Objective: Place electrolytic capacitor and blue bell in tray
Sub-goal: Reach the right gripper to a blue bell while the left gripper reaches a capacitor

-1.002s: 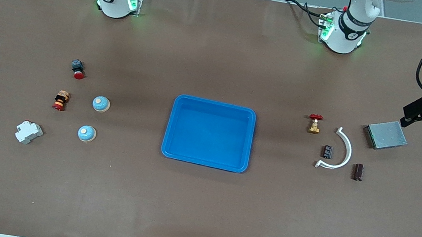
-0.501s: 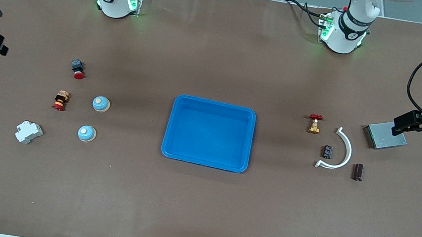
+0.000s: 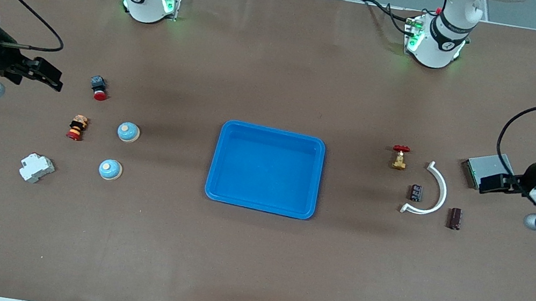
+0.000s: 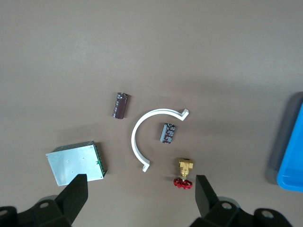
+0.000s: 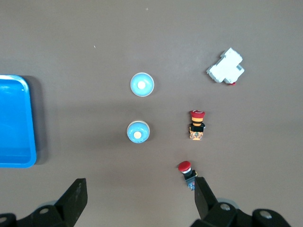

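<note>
Above the tabletop (image 3: 248, 267), toward the left arm's end, we see the left tool (image 4: 140, 196) hanging with its jaws spread wide, holding nothing and touching nothing, over the grey metal box (image 3: 482, 170). The right tool (image 5: 138, 198) hangs over the right arm's end with jaws just as wide apart and empty, close to the red-capped blue toy figure.

We find two electrolytic capacitors lying flat: a black one (image 3: 415, 192) inside the curve of the white arc-shaped clip (image 3: 432, 192), and a dark brown one (image 3: 454, 218) just outside that curve, a little nearer the front camera. Each has its long axis running from the robots' bases toward the front camera. The two blue bells (image 3: 128, 132) (image 3: 109, 169) sit dome-up toward the right arm's end, one nearer the camera than its twin. Between both groups lies the tray (image 3: 215, 163), its long side running between the two arms' ends, well apart from capacitors and bells.
</note>
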